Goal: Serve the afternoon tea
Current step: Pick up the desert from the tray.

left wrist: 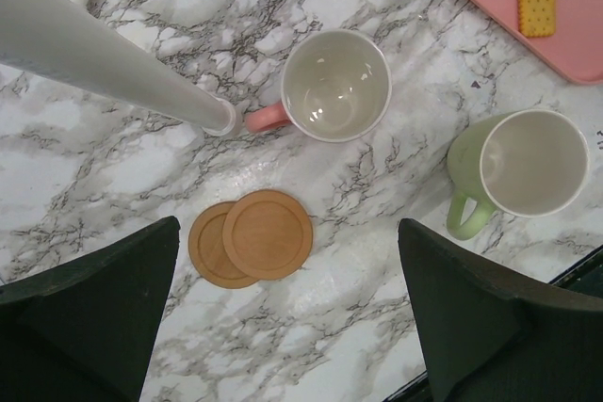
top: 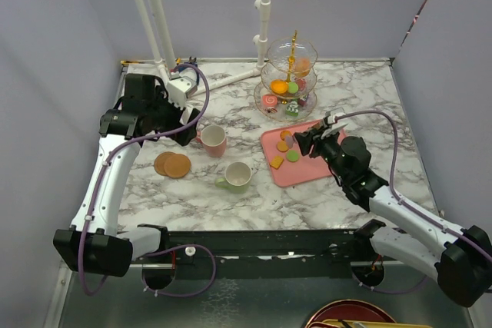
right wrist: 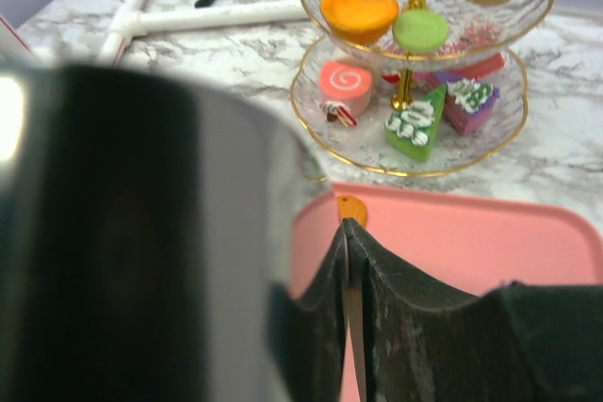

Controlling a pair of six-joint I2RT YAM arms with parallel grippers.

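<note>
Three tiers of the glass stand (top: 290, 74), set at the back of the counter (top: 369, 97), are found partly stocked. An orange cake (right wrist: 359, 12) and a green macaron (right wrist: 420, 30) are seen on one dish, with a pink swirl roll (right wrist: 339, 82), a green slice (right wrist: 415, 121) and a pink slice (right wrist: 476, 101) on the dish below. Four loose sweets (top: 284, 149) are counted on the pink tray (top: 304, 174) just in front of the stand: two orange rounds, one green round, one square biscuit. These are judged not yet transferred.

The right tool (top: 301, 142) is held well above the far-left part of the tray, beside the orange rounds. Its fingers are partly open. A small orange edge is seen at their tips; whether it is gripped cannot be told.

The pink mug (top: 213, 140) and pale-green mug (top: 237, 177) are recorded upright and empty, directly on the counter, left of the tray. The two coasters (top: 172, 164) are overlapped, one partly on the other, near the pink mug but apart from it. Neither mug is seated on one. The left tool (left wrist: 287, 223) is held above the coasters, fingers spread wide, nothing between them.

Estimate: stand loading about half done; coaster and mug placement not begun
</note>
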